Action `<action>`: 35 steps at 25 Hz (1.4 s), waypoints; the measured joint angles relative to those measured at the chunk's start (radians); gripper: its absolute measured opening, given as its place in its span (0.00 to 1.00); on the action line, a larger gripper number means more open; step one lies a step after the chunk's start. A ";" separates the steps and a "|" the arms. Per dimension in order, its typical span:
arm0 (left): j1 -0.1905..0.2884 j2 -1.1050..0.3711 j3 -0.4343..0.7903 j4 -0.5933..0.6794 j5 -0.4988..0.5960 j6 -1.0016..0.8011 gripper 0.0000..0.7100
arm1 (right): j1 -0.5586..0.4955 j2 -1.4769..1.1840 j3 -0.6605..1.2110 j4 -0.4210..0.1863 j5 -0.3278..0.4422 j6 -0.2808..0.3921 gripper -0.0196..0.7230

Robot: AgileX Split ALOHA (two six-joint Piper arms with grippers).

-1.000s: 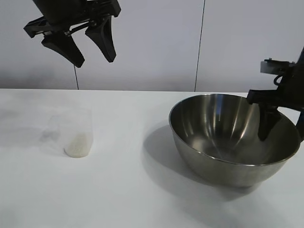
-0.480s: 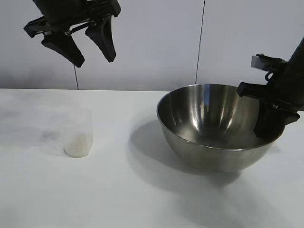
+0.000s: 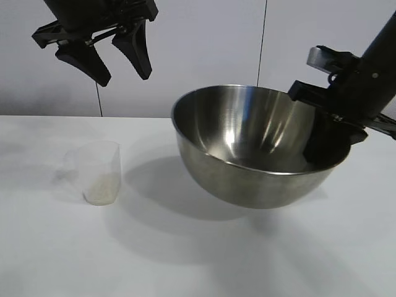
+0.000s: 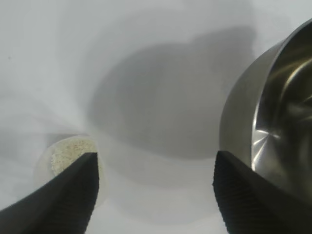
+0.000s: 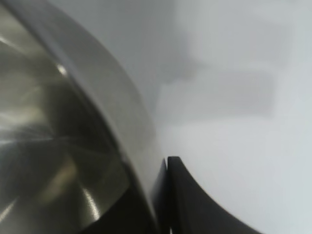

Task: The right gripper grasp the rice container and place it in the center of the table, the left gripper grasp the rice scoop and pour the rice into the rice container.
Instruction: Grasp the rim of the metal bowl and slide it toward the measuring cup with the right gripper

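Note:
The rice container (image 3: 247, 148), a large shiny steel bowl, hangs tilted above the table (image 3: 185, 260), right of centre. My right gripper (image 3: 328, 139) is shut on its right rim, one finger inside and one outside; the rim (image 5: 112, 117) shows in the right wrist view with my outer finger (image 5: 195, 200) against it. The rice scoop (image 3: 96, 172), a clear plastic cup with rice (image 3: 99, 189) at its bottom, stands on the table at the left. My left gripper (image 3: 114, 62) hangs open and empty high above the scoop. The left wrist view shows the rice (image 4: 68, 152) and the bowl (image 4: 273, 122).
A pale wall with a dark vertical seam (image 3: 261, 59) rises behind the table. The bowl's shadow (image 3: 167, 185) lies on the tabletop between scoop and bowl.
My right gripper has lifted the bowl off the table and carried it leftward toward the centre, tilting it. The left gripper and the scoop have not moved.

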 joint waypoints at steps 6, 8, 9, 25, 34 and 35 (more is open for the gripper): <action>0.000 0.000 0.000 0.000 0.000 0.000 0.69 | 0.105 0.047 0.000 -0.009 -0.079 0.108 0.04; 0.000 0.000 0.000 0.000 0.000 0.000 0.69 | 0.126 0.079 0.000 -0.014 -0.115 0.134 0.04; 0.000 0.000 0.000 0.000 0.000 0.000 0.69 | 0.134 0.094 0.000 -0.014 -0.133 0.144 0.04; 0.000 0.000 0.000 0.000 0.000 0.000 0.69 | 0.164 0.150 0.000 -0.007 -0.166 0.181 0.50; 0.000 0.000 0.000 0.001 0.000 0.000 0.69 | 0.106 0.030 -0.057 -0.009 -0.073 0.206 0.58; 0.000 0.000 0.000 0.001 0.000 0.000 0.69 | 0.096 0.013 -0.071 -0.019 -0.049 0.206 0.58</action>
